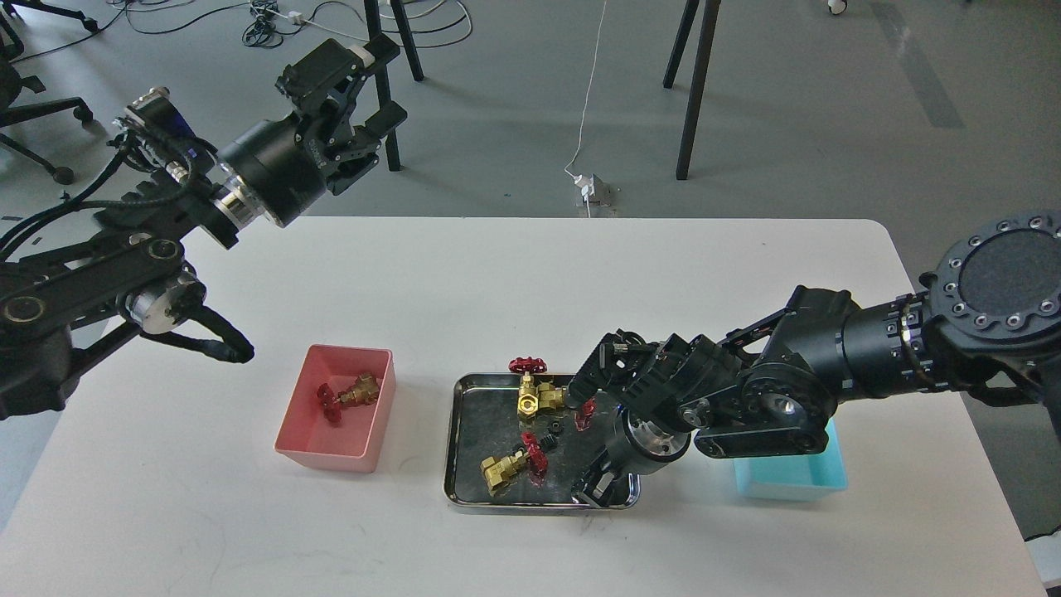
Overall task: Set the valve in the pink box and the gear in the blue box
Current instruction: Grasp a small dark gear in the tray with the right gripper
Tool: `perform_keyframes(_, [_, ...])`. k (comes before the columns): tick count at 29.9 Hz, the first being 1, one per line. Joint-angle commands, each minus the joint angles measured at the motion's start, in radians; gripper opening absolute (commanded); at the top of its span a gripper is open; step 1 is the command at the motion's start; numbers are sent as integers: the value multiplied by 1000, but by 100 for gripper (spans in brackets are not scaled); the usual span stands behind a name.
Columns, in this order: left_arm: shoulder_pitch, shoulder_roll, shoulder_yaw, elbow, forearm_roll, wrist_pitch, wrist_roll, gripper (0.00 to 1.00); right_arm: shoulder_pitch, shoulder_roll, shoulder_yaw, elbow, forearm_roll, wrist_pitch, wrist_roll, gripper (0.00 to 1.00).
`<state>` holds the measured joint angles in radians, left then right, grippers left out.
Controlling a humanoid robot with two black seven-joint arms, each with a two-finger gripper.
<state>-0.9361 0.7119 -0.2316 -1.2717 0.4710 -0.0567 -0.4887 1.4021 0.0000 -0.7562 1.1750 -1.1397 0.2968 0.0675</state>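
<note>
Far left, the left claw [365, 91] hangs high over the back edge of the white surface [464, 274], fingers spread wide apart with nothing between them, touching nothing. Well below and slightly toward the viewer from that claw sits the pink box [292, 439], and there's a valve in it [348, 394]: brass body, red handwheel, lying on its side on the box floor.

Moving right, the steel tray [454, 448] lies between the two boxes. At its back edge a valve [530, 390] stands with its red handwheel up top, just left of the right arm's wrist. A second valve [507, 466] lies toward the front, brass end pointing front-left, handwheel on its right. Between those two, a small black gear [550, 428] rests on the tray floor. A bit of red handwheel [586, 412] peeks out beside the arm; whatever it belongs to is mostly hidden.

Now the right claw [598, 487]: it's reaching down into the tray's front-right corner, tips at or very near the tray floor. It's dark and seen end-on, so I cannot tell whether the fingers are spread or pressed together, or whether anything is pinched. The gear and the front valve lie to its left, apart from it.

Farthest right, the blue box [816, 485] sits just beyond that claw, largely covered by the right arm.
</note>
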Motion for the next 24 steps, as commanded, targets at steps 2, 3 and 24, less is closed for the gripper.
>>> perform_keyframes(2, [5,0,0,2,0,0,0,91,-2,0,-5,2,0,1,0,45])
perform_keyframes(3, [8,0,0,2,0,0,0,91,-2,0,-11,0,0,1,0,45])
perform_keyframes(24, [22,-3,0,2,-2,0,0,91,35,0,-15,43,101,24,12,5])
